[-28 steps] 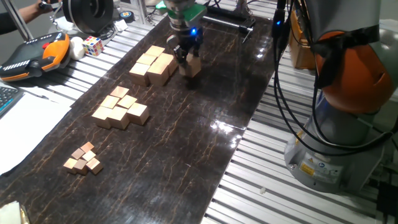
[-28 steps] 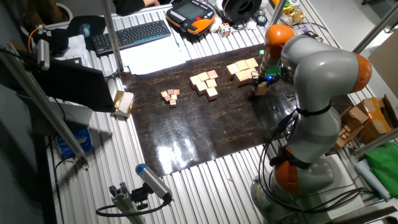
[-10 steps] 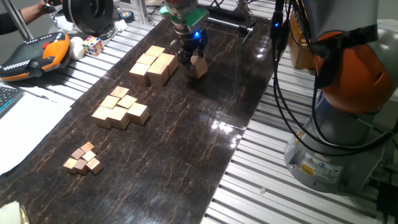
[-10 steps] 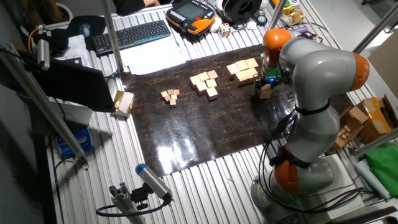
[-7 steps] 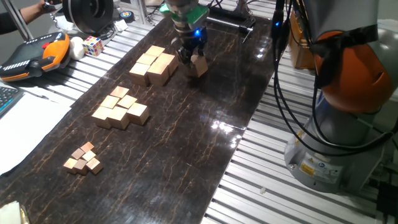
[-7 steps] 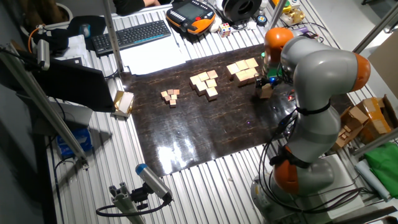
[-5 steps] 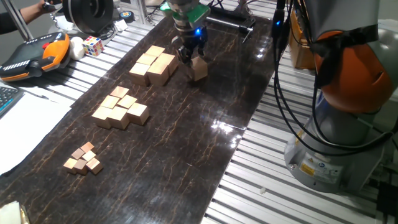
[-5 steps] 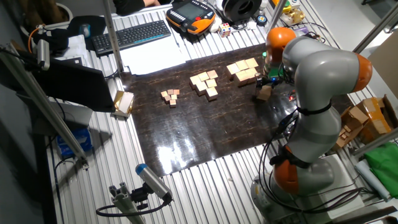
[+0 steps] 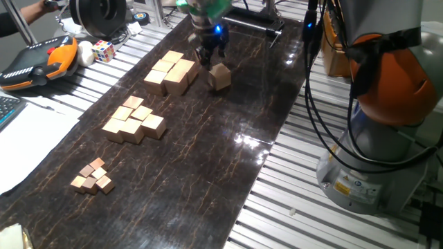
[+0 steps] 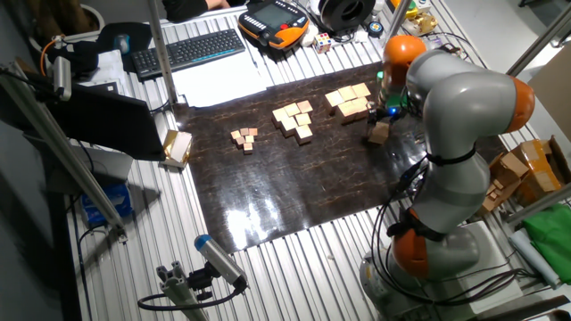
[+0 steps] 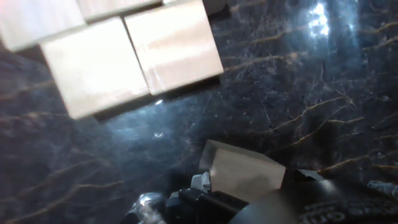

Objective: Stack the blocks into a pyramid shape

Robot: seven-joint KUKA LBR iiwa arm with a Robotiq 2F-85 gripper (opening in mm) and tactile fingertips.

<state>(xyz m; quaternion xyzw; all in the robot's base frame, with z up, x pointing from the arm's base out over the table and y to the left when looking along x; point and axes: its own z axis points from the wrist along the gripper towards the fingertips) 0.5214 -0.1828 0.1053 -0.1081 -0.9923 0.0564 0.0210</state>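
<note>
Single large tan cube (image 9: 220, 76) set on dark counter (image 9: 208, 159), apart from cluster of large cubes (image 9: 169, 72), presumably as pyramid base. Gripper (image 9: 210, 55) positioned just above it; fingers empty, spread not discernible. No cube stacked yet.

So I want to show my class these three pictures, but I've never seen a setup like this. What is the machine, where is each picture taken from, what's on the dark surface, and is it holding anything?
The machine is one robot arm with a two-finger gripper. Two pictures come from fixed cameras on different sides of the table; the third looks down from the hand itself. On the dark mat lie three groups of tan wooden cubes: the large blocks, medium cubes and tiny cubes. One large block sits apart on the mat, just below the gripper, which appears to hold nothing. No pyramid is built yet.
</note>
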